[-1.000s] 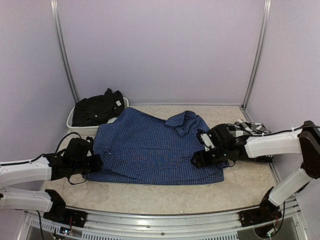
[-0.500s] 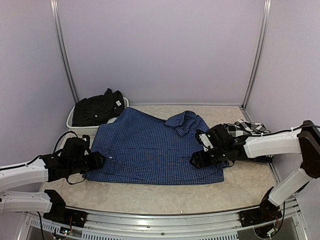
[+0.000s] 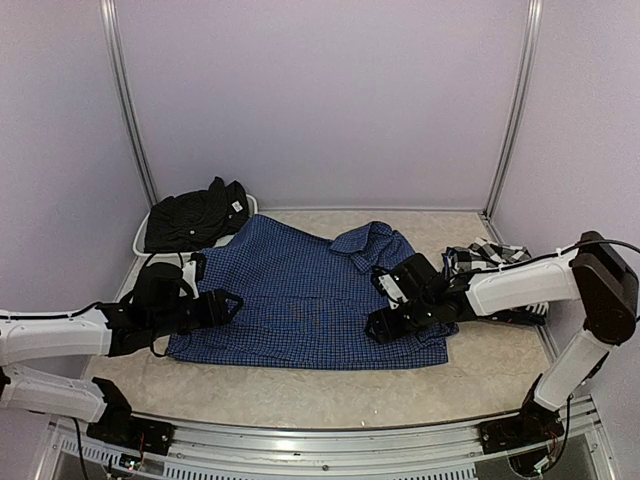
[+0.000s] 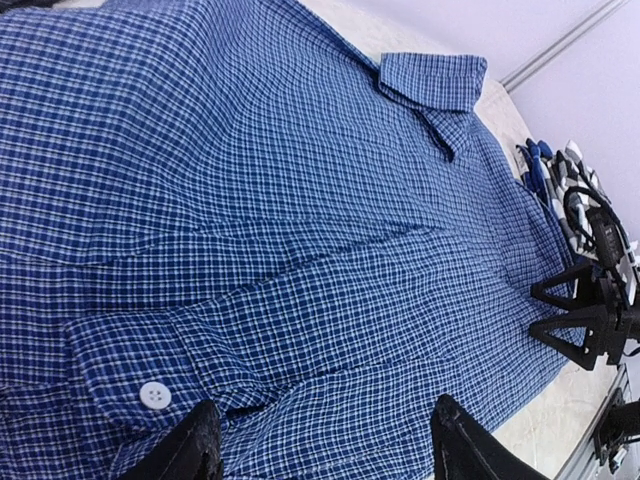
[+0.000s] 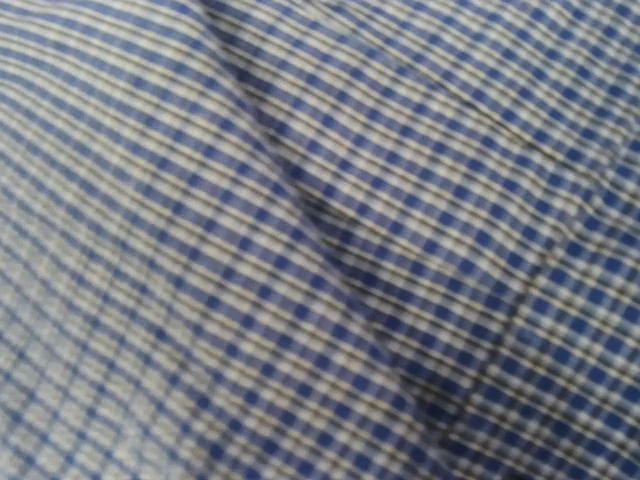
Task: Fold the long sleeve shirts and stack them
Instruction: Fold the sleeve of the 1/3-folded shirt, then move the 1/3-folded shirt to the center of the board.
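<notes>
The table point(image 3: 300, 395) has a pale, mottled, stone-like top. On it, at the centre, the blue shirt point(image 3: 300, 300) lies spread flat. It is thin woven cloth in a fine dark check, with shallow creases running across it.

The left gripper point(image 3: 226, 301) hangs low over the shirt's left edge. In its wrist view the left gripper point(image 4: 325, 450) has its black fingers point(image 4: 200, 445) apart and holds nothing. A folded cuff point(image 4: 130, 380) with a white button point(image 4: 153, 395) lies just beyond them.

The right gripper point(image 3: 378, 324) reaches over the shirt's right side. Seen from the left wrist, its two pointed black tips stand apart point(image 4: 562, 315). Whether any cloth sits between them is hard to make out. Its own camera is pressed so close that only blurred blue check point(image 5: 320, 240) fills the view, and no fingers show.

Farther back, the collar point(image 3: 365, 243) sits rumpled at the far right of the shirt. The black-and-white check shirt point(image 3: 490, 254) lies crumpled at the right, partly hidden by the right arm. At the far left, the black shirt point(image 3: 195, 218) is heaped in a white bin point(image 3: 140, 243), which the blue shirt's far corner touches.
</notes>
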You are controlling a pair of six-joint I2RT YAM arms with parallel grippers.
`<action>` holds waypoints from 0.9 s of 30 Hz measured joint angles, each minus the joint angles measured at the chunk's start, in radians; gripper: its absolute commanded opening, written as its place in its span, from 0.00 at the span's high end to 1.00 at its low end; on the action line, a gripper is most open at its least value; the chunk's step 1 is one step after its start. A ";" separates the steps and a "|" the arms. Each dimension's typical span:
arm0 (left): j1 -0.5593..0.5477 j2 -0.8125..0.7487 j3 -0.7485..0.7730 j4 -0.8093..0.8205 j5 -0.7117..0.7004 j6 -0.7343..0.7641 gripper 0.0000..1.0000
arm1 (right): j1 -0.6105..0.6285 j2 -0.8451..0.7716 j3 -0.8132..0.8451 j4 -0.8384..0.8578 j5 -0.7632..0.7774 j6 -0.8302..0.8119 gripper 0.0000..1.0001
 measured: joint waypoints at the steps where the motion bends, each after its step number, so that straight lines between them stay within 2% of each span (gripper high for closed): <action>1: 0.000 0.028 0.003 0.017 0.011 0.004 0.33 | 0.000 0.006 0.004 -0.007 0.008 0.002 0.27; 7: 0.001 0.204 0.015 0.083 0.076 0.023 0.33 | 0.001 0.050 0.032 -0.050 0.076 0.010 0.27; 12: 0.010 0.288 0.017 0.093 0.093 0.033 0.32 | 0.002 0.077 0.033 -0.057 0.109 0.010 0.27; 21: 0.009 0.335 0.016 0.095 0.065 0.035 0.31 | 0.012 0.082 0.025 -0.043 0.135 0.006 0.28; 27: -0.093 0.290 -0.005 0.046 -0.014 0.014 0.30 | 0.061 0.038 -0.035 -0.037 0.184 0.032 0.28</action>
